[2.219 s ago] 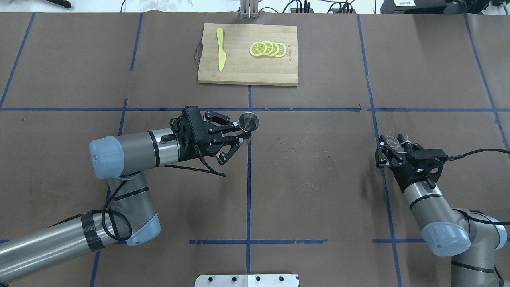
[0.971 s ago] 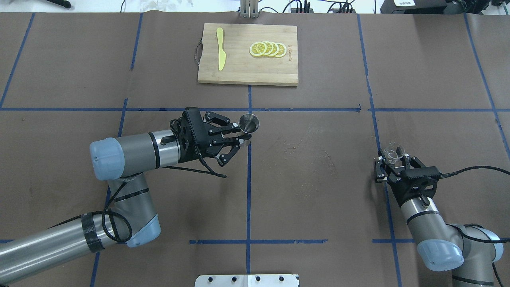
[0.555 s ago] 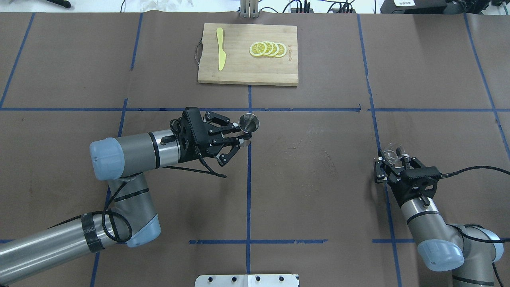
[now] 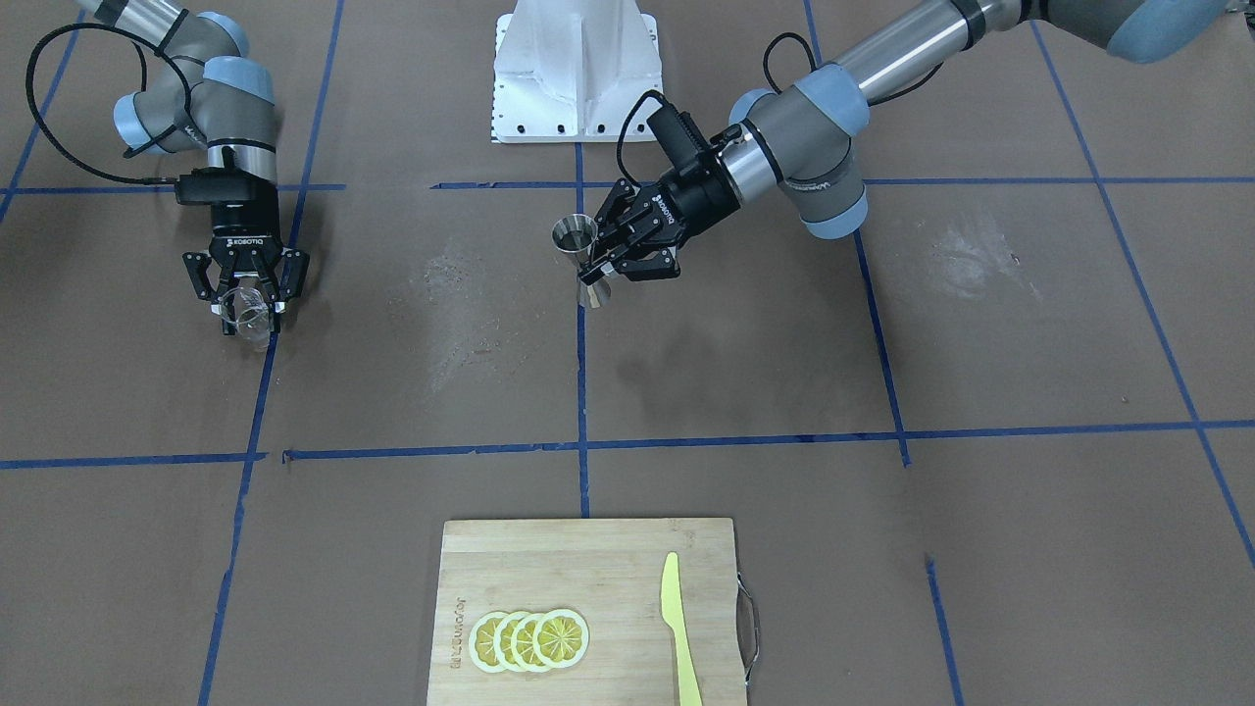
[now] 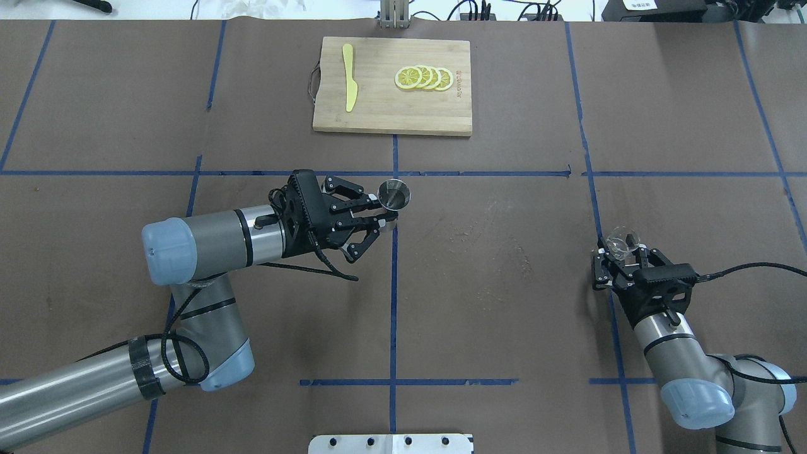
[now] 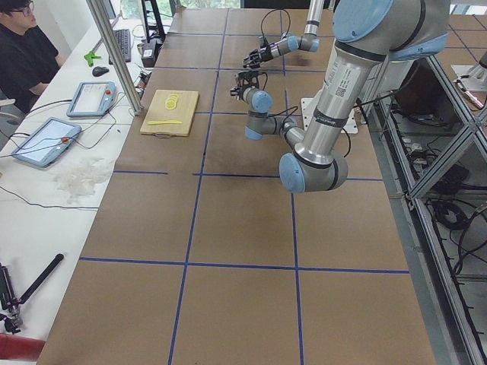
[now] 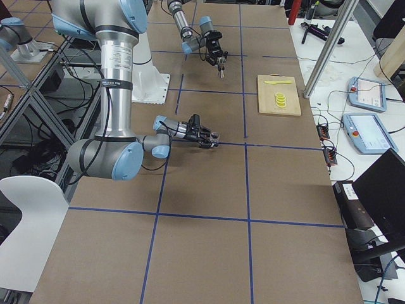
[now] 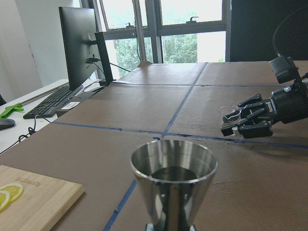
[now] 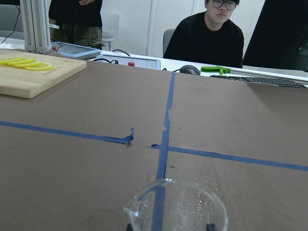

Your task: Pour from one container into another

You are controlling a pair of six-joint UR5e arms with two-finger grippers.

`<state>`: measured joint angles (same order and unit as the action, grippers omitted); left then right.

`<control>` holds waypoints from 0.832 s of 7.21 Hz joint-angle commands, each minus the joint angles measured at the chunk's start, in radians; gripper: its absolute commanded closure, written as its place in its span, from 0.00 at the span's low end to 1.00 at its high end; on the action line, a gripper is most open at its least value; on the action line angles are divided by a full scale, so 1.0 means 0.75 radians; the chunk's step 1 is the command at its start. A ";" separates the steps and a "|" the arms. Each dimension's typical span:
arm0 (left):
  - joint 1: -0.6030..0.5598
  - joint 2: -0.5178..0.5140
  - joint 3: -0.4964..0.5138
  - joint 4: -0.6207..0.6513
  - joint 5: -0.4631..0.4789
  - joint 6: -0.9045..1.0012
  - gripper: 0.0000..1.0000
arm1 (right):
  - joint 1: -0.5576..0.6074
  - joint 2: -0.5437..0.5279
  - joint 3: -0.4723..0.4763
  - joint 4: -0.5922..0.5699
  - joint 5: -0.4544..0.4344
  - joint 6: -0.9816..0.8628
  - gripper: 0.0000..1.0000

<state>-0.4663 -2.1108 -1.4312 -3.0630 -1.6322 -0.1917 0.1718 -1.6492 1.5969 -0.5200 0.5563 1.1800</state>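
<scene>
Jigger [image 4: 580, 250] in left hand [image 4: 602, 272], glass cup [image 4: 247, 319] in right hand [image 4: 248, 304], well apart

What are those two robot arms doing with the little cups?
Each arm is holding one small cup. The left tool grips a shiny metal measuring cup by its narrow middle, upright near the middle of the table. The right tool is closed around a clear glass cup, low down at the table's side. The two cups are far apart, so no pouring has begun. A wooden board with lemon slices and a yellow knife lies off by itself, untouched.
</scene>
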 commanded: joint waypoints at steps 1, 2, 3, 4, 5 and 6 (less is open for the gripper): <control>0.000 0.000 0.000 0.002 -0.002 0.000 1.00 | 0.000 0.000 0.000 0.002 0.001 0.002 0.43; 0.000 0.000 0.000 0.002 -0.002 0.000 1.00 | 0.000 0.000 0.002 0.002 0.001 0.006 0.36; 0.002 0.000 0.000 0.002 -0.002 0.000 1.00 | 0.000 0.000 0.002 0.002 0.001 0.014 0.36; 0.002 -0.002 0.000 0.002 -0.002 0.000 1.00 | 0.000 0.000 0.004 0.002 0.001 0.012 0.32; 0.002 -0.002 0.000 0.002 -0.002 0.000 1.00 | 0.000 0.002 0.008 0.002 0.001 0.012 0.31; 0.002 -0.002 0.000 0.002 -0.002 0.000 1.00 | 0.000 0.002 0.012 0.002 0.001 0.012 0.32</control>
<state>-0.4649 -2.1121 -1.4312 -3.0618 -1.6337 -0.1917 0.1718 -1.6480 1.6026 -0.5185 0.5568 1.1888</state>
